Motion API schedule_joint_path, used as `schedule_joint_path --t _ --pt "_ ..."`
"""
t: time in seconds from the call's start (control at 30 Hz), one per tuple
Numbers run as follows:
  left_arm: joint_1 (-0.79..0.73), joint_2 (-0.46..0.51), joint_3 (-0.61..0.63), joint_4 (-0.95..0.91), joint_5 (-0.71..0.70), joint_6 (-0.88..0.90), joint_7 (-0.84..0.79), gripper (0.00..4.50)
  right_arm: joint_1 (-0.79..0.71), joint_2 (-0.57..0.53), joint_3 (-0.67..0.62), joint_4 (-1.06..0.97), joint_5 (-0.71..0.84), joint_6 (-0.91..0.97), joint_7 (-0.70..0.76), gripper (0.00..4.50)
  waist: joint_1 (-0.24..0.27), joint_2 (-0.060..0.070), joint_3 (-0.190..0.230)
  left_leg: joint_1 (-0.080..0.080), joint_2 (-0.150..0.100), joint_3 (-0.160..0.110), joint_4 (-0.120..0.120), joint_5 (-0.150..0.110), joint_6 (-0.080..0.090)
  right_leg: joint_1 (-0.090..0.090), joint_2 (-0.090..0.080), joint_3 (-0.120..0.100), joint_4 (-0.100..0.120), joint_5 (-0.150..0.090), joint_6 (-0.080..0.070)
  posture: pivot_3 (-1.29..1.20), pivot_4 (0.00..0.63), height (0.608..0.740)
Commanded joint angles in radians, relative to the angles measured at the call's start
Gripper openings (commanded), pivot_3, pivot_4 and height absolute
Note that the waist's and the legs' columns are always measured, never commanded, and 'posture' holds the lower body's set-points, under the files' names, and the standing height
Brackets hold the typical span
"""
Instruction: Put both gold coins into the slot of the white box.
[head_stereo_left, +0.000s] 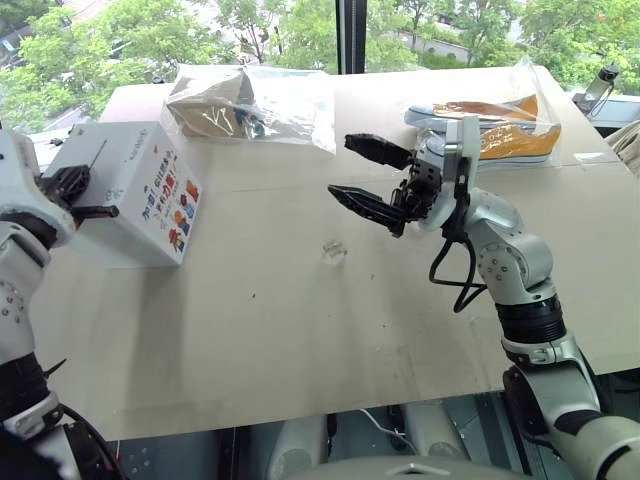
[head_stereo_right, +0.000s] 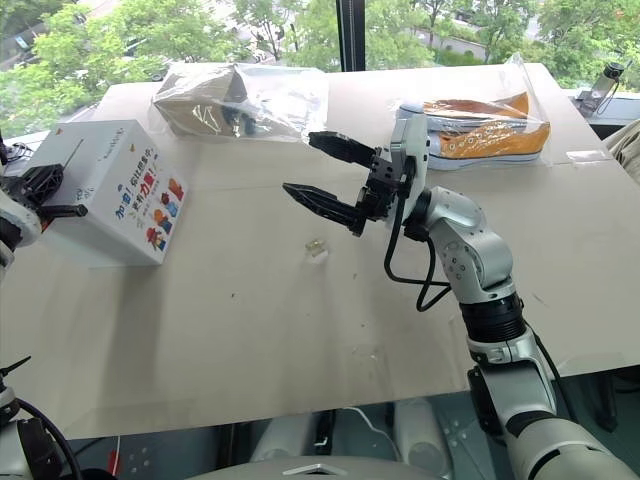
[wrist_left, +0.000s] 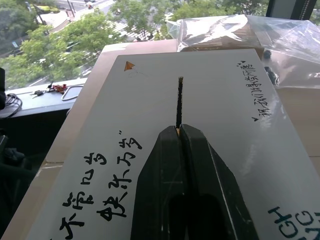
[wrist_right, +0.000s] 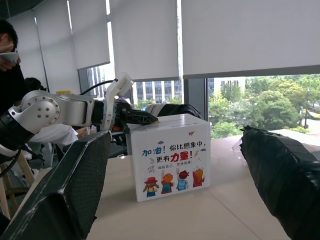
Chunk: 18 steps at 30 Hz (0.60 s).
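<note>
The white box (head_stereo_left: 140, 190) stands at the table's left, cartoon pictures on its side, the dark slot (wrist_left: 179, 102) running along its lettered top. My left gripper (wrist_left: 179, 129) lies level over that top, fingertips at the slot's near end. It is shut, and a thin sliver of a gold coin (wrist_left: 177, 131) shows between the tips. My right gripper (head_stereo_left: 340, 166) hangs open and empty above the middle of the table, pointing left toward the box (wrist_right: 170, 155). No other coin can be made out.
A small clear plastic piece (head_stereo_left: 333, 252) lies on the table below the right gripper. Two clear bags sit at the far edge, one with brown goods (head_stereo_left: 250, 100), one with a pair of orange shoes (head_stereo_left: 490, 125). A person (wrist_right: 10, 60) stands beyond the left arm.
</note>
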Motion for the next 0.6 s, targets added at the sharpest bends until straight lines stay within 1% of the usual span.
schedule_joint_path --t 0.03,0.17,0.27,0.33,0.4,0.47,0.5,0.6 --pt "0.002 -0.009 0.026 -0.011 -0.008 -0.002 -0.017 0.85 -0.002 0.004 -0.023 -0.038 0.005 -0.023 0.003 4.50 0.000 0.000 0.000 0.000 0.000 0.000 0.000 0.000 0.000 0.000 0.000 0.000 0.000 0.000 0.000 0.00 0.150 0.740" --pt "-0.022 -0.015 0.037 -0.014 0.019 -0.088 -0.008 2.68 -0.004 0.005 -0.020 -0.030 0.003 -0.024 0.006 4.50 0.000 0.000 0.000 0.000 0.000 0.000 0.000 0.000 0.000 0.000 0.000 0.000 0.001 0.000 0.000 0.00 0.150 0.740" --pt "-0.057 -0.036 0.057 -0.047 -0.005 -0.175 -0.039 2.68 0.002 -0.001 -0.010 -0.024 -0.008 -0.014 0.005 4.50 0.001 -0.001 -0.001 0.000 0.000 -0.001 0.000 0.000 0.000 0.000 0.000 -0.001 0.000 0.000 0.000 0.00 0.150 0.740" --pt "-0.080 -0.062 0.070 -0.107 -0.086 -0.193 -0.093 2.68 0.024 -0.022 0.029 -0.003 -0.069 -0.022 0.005 4.50 0.001 -0.002 -0.001 -0.001 0.000 -0.001 0.001 0.000 0.000 0.000 0.000 -0.001 0.000 0.000 0.000 0.00 0.150 0.740" --pt "-0.072 -0.088 0.077 -0.184 -0.201 -0.159 -0.154 2.68 0.048 -0.045 0.086 0.040 -0.178 -0.044 -0.022 4.50 0.001 -0.005 -0.003 -0.001 0.000 -0.001 0.001 0.000 0.000 0.000 -0.001 -0.001 -0.001 0.000 0.000 0.00 0.150 0.740" --pt "0.008 -0.089 0.056 -0.279 -0.309 -0.102 -0.247 2.68 0.076 -0.056 0.152 0.091 -0.305 -0.088 -0.071 4.50 -0.001 -0.005 -0.003 -0.001 0.000 0.000 0.001 0.000 0.000 0.000 -0.001 0.000 -0.001 0.000 0.000 0.00 0.150 0.740" --pt "0.101 -0.069 0.023 -0.344 -0.333 -0.065 -0.311 2.68 0.088 -0.046 0.180 0.122 -0.349 -0.120 -0.087 4.50 -0.005 -0.005 -0.003 -0.001 0.000 0.001 0.001 0.000 0.000 0.000 -0.001 0.001 -0.001 0.000 0.000 0.00 0.150 0.740" --pt "0.317 -0.011 -0.042 -0.460 -0.352 0.002 -0.421 2.68 0.106 -0.005 0.229 0.189 -0.416 -0.193 -0.098 4.50 -0.023 -0.005 -0.003 -0.001 0.000 0.004 0.000 0.000 0.000 -0.003 0.001 0.007 0.001 0.000 0.000 0.00 0.150 0.740"
